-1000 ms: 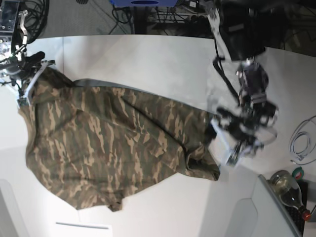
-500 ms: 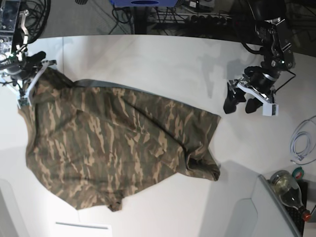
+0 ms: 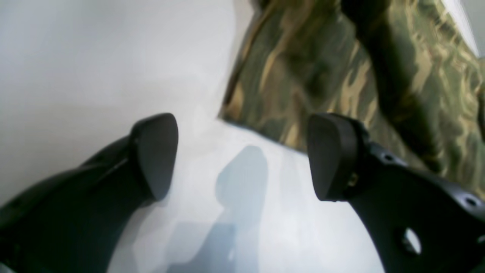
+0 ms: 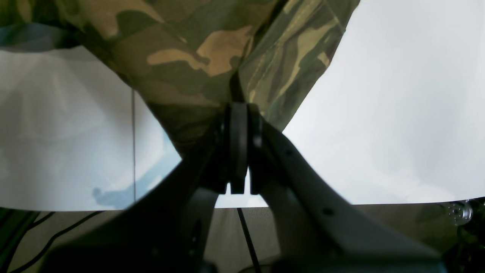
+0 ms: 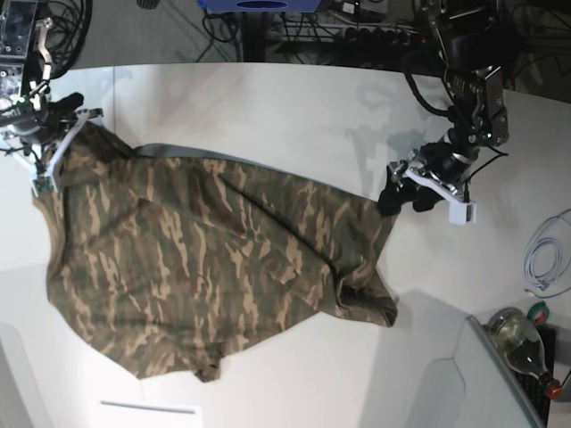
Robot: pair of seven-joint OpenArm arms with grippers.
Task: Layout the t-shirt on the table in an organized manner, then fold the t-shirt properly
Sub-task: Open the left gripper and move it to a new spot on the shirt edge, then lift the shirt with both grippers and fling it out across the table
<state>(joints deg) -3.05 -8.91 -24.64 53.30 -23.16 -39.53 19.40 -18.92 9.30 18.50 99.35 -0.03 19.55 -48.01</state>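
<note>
Gripping t-shirt (image 4: pixel 204 57): right claw (image 4: pixel 238 113).

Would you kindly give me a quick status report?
Right gripper shut on t-shirt corner. Left gripper open beside opposite edge, empty. T-shirt rumpled on table. Nothing obstructing.

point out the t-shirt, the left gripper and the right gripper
t-shirt (image 5: pixel 214 259), base view, middle of the spread cloth
left gripper (image 3: pixel 242 155), left wrist view, midway between its open fingertips
right gripper (image 4: pixel 238 113), right wrist view, pinched fingertips on the cloth
</note>
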